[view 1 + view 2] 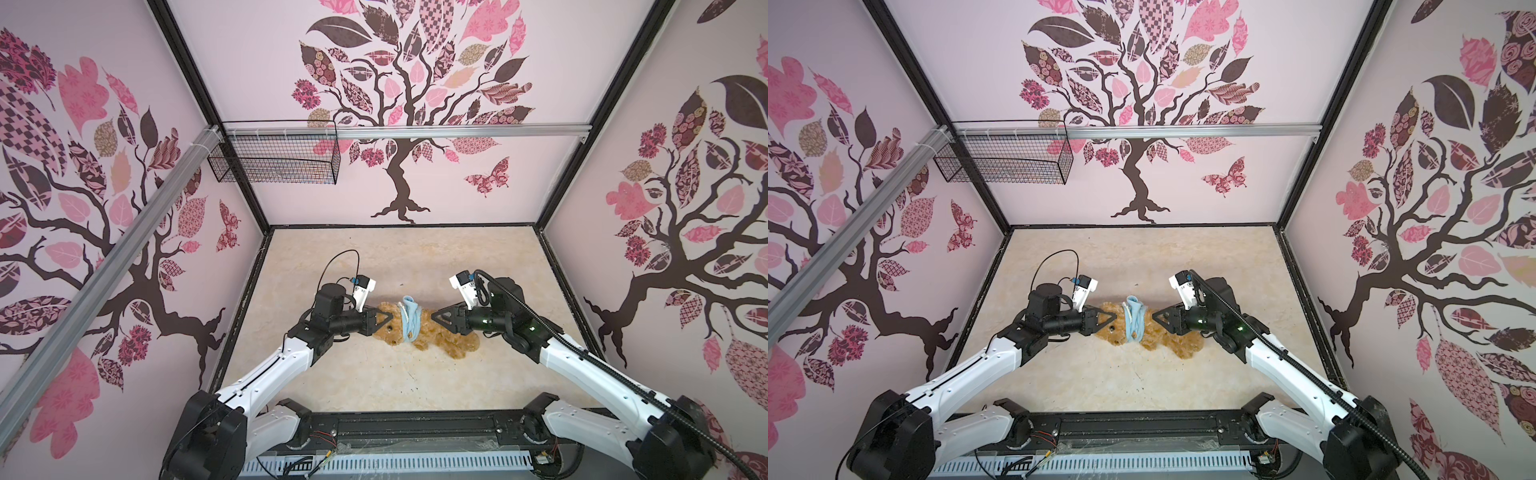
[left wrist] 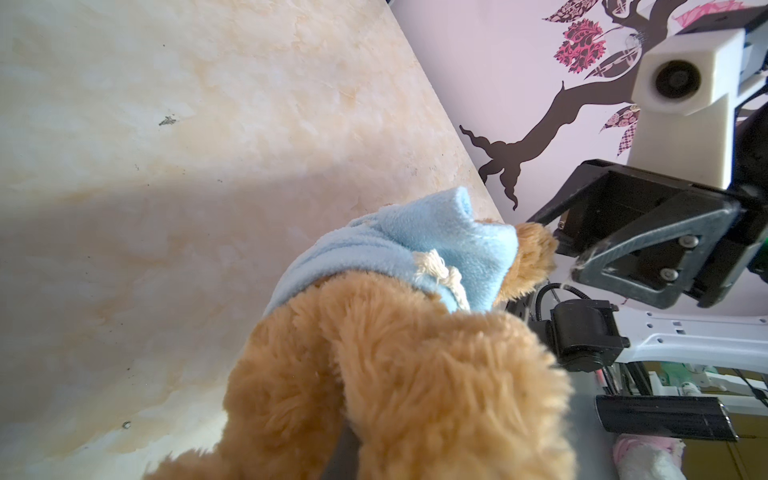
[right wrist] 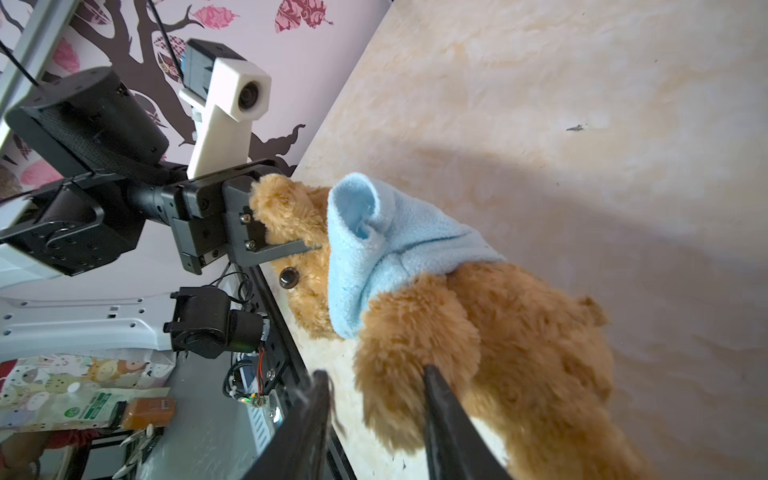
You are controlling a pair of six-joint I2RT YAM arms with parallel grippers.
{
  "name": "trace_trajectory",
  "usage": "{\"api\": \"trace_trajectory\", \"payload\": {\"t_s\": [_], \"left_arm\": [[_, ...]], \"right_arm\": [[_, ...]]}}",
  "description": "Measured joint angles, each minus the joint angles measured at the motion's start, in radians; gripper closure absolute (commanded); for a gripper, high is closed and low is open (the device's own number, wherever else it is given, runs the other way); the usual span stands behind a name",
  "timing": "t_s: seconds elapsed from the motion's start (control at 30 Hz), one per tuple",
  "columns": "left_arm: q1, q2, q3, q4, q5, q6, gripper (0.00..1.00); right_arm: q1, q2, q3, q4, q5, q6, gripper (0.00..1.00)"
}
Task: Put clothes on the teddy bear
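The right gripper (image 3: pixel 374 372), jaws apart astride a limb of the teddy bear (image 3: pixel 519 332) lying on the table (image 1: pixel 374 382), seemingly needed to catch the shirt (image 3: pixel 399 253) bunched at its neck and draw it down while the left gripper (image 1: pixel 386 320), pinching the head, held firm.

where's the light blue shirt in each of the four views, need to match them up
Top view: blue shirt just right of centre, bunched in a band.
Top view: blue shirt just left of centre, same band.
Left wrist: blue shirt mid-frame, above the close brown fur.
Right wrist: blue shirt mid-frame, between head and body.
Shared landmark: the teddy bear; the shirt rings its neck in every view.
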Motion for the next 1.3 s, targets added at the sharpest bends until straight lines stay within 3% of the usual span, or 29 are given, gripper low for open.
{"api": "trace_trajectory", "payload": {"t_s": [0.13,0.33,0.67,1.0,1.3], "left_arm": [[-0.001,0.001,0.0,-0.003,-0.026,-0.013,1.0],[-0.001,0.019,0.0,-0.023,-0.065,-0.128,1.0],[-0.001,0.03,0.0,-0.027,-0.06,-0.259,1.0],[-0.001,0.051,0.0,-0.026,-0.03,-0.288,1.0],[-0.002,0.056,0.0,-0.025,-0.024,-0.294,1.0]], "right_arm": [[0.062,-0.083,-0.03,-0.03,0.121,-0.005,0.55],[0.137,-0.306,-0.185,0.015,0.289,-0.004,0.55],[0.285,-0.035,-0.275,0.375,0.347,0.042,0.67],[0.293,0.142,-0.313,0.642,0.463,0.089,0.76],[0.293,0.219,-0.312,0.726,0.461,0.114,0.85]]}}
